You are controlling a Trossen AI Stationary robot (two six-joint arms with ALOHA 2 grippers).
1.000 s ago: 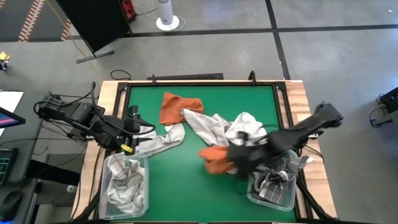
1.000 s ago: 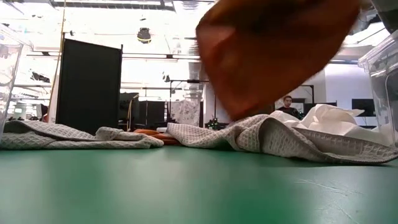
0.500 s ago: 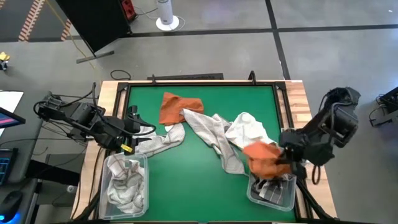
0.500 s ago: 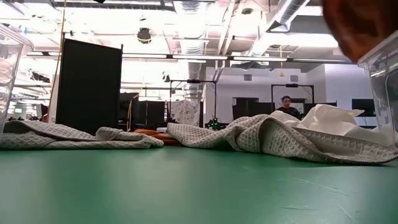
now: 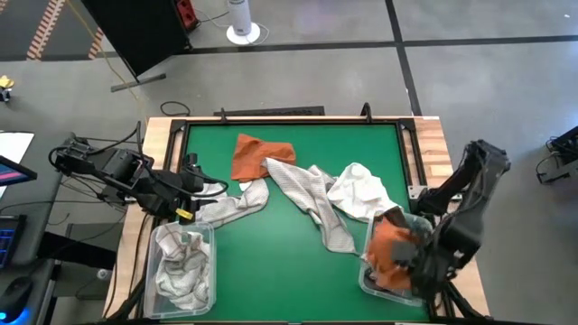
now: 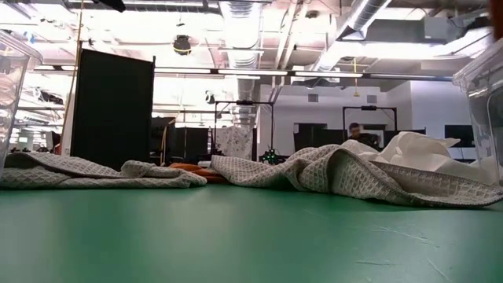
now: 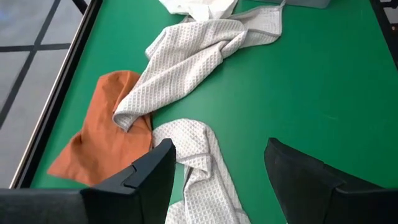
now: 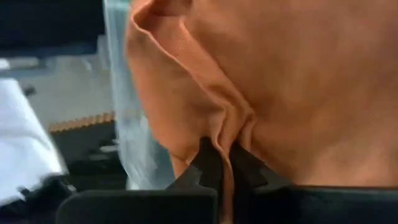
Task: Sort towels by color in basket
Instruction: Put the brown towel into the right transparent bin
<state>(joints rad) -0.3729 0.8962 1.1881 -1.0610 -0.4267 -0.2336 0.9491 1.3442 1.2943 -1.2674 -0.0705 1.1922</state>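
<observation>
At the tabletop's (image 5: 217, 262) left edge the left tool (image 7: 217, 180) waits with fingers spread, holding nothing. Loose towels (image 5: 307, 194) lie mid-tabletop. At the front right corner the right tool (image 8: 225, 163), pinched shut on an orange towel (image 5: 390, 246), hides the bin (image 5: 372, 287) contents.

I see a green table mat (image 5: 271, 262) with a wooden border (image 5: 158, 144) around it. Beyond the table there is a grey floor, with a black panel (image 5: 149, 32) and a white round stand (image 5: 242, 23) on it. In the low view, a black partition (image 6: 112, 106) stands far behind, and a person (image 6: 355, 132) is in the room.
</observation>
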